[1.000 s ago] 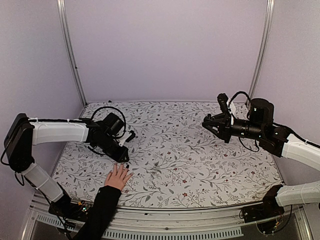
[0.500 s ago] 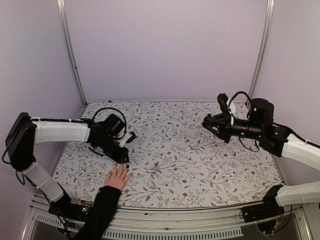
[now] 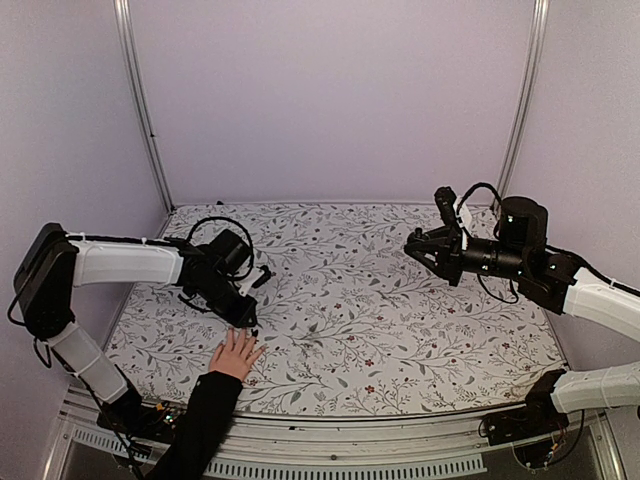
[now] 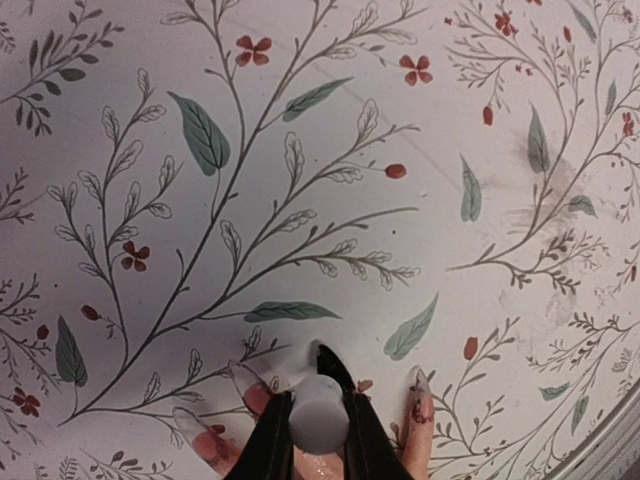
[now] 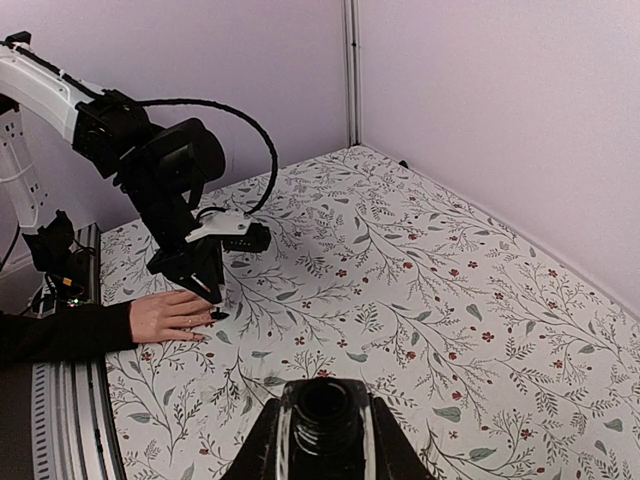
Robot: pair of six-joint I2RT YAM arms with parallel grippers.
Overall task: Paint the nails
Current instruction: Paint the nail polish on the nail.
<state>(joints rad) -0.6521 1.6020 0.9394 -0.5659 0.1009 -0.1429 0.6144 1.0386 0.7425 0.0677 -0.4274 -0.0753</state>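
Note:
A light-skinned hand in a black sleeve lies flat with spread fingers at the table's near left; it also shows in the right wrist view. My left gripper is shut on a white brush cap, and its dark brush tip points down at the fingertips. Long nails show beside the brush, with reddish smears on the fingers. My right gripper hovers over the right side, shut on a small dark open bottle.
The floral tablecloth covers the table. Lilac walls and metal posts close in the back and sides. The left arm's cable loops above its wrist. The table's front rail runs along the near edge.
The left arm has shifted very slightly; the brush stays at the fingertips. The right arm and the hand have not moved.

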